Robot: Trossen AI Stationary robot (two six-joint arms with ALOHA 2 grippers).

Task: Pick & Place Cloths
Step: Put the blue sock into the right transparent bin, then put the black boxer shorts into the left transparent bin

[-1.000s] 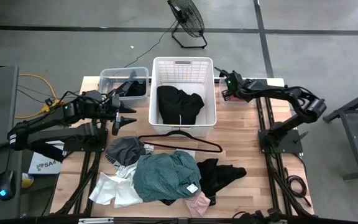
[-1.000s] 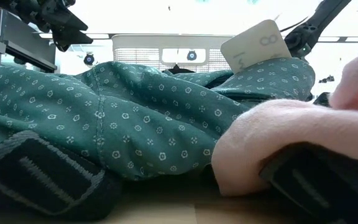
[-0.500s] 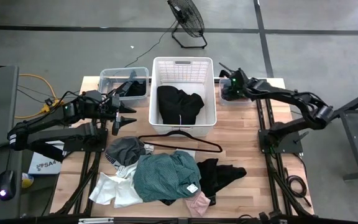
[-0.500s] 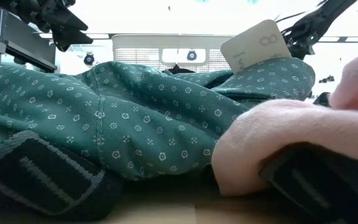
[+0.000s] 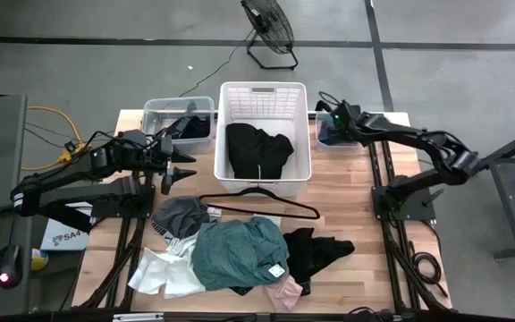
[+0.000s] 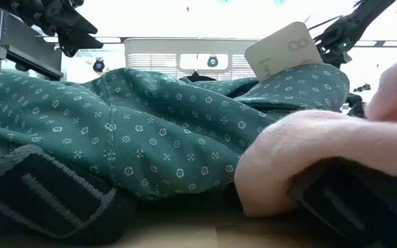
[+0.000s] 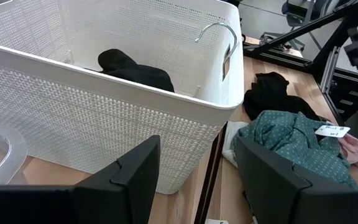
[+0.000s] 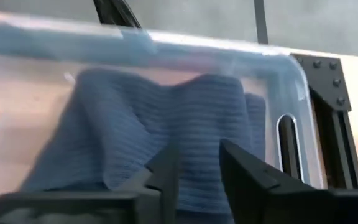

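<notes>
hanger (image 5: 259, 203) between basket (image 5: 264, 96) and cloths (image 5: 240, 253)

The desk (image 5: 347, 192) is pale wood with visible plank lines and a matt finish. The basket (image 7: 104, 134) is white plastic with a fine woven pattern. Beside the left claw (image 7: 194, 171), the green cloth (image 7: 291, 140) looks thin and printed. Under the right claw (image 8: 194, 165), the blue cloth (image 8: 166, 124) is ribbed knit inside a clear glossy plastic bin (image 8: 291, 68).

Overhead view straight down on table (image 5: 347, 192), low view level behind teal-green cloth (image 6: 150, 131), wrist views close, only the left one showing white basket (image 5: 264, 98).
</notes>
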